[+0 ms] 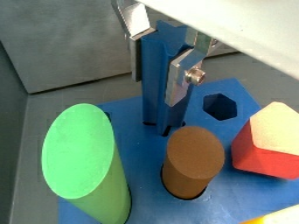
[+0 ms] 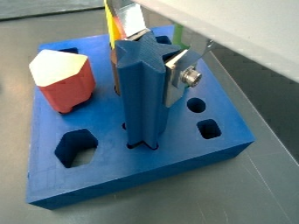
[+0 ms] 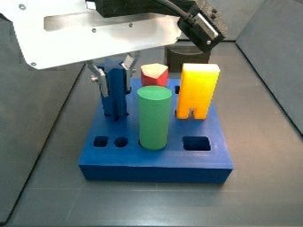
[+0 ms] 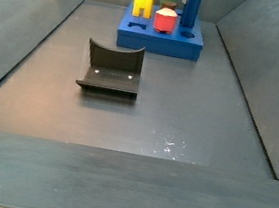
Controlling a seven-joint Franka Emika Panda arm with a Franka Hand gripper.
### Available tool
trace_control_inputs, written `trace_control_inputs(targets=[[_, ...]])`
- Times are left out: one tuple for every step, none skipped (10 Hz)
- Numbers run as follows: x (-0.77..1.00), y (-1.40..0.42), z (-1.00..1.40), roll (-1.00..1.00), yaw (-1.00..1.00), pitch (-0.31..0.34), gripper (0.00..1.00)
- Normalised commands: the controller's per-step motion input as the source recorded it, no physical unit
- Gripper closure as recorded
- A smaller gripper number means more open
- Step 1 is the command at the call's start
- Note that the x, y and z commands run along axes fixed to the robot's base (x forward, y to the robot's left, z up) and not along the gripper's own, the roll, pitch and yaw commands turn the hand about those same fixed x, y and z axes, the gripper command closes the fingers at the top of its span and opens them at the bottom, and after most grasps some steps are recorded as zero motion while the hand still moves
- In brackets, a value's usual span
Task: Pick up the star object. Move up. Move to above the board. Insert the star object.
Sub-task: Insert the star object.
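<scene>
Green cylinder (image 1: 84, 162) looms nearest while the gripper (image 2: 158, 54) clamps the star object (image 2: 142, 96) entering the board (image 2: 176, 153); keep it vertical, pressing gently.

dark blue star object (image 2: 142, 96), blue board (image 3: 154, 164), green cylinder (image 3: 153, 117), yellow block (image 3: 197, 89), silver tool (image 2: 156, 54)

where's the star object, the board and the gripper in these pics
star object (image 2: 142, 96), a wrist view, on its blue front face
board (image 3: 154, 167), a side view, on its front wall
gripper (image 3: 112, 73), a side view, between the fingertips, at the star object's top
</scene>
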Motion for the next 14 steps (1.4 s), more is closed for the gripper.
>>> trace_control_inputs(targets=[[0.0,0.0,-0.26,0.05,0.3,-0.027,1.0],[-0.1,0.0,-0.23,0.09,0.37,-0.046,1.0],[-0.05,0.0,-0.2,0.06,0.37,-0.053,1.0],[0.0,0.0,-0.2,0.02,0.29,-0.017,1.0],[0.01,0.0,-0.21,0.0,0.17,-0.007,1.0],[0.05,0.0,-0.19,0.0,0.07,0.0,1.0],[0.03,0.0,-0.15,0.0,0.0,0.0,1.0],[0.05,0.0,-0.11,0.0,0.0,0.0,1.0],[0.05,0.0,-0.17,0.0,0.0,0.0,1.0],[0.1,0.0,-0.21,0.0,-0.12,-0.023,1.0],[0.08,0.0,-0.21,-0.01,-0.27,-0.044,1.0],[0.04,0.0,-0.22,-0.01,-0.28,-0.046,1.0],[0.07,0.0,-0.33,0.0,-0.19,-0.066,1.0],[0.0,0.0,-0.41,0.0,-0.08,-0.093,1.0]])
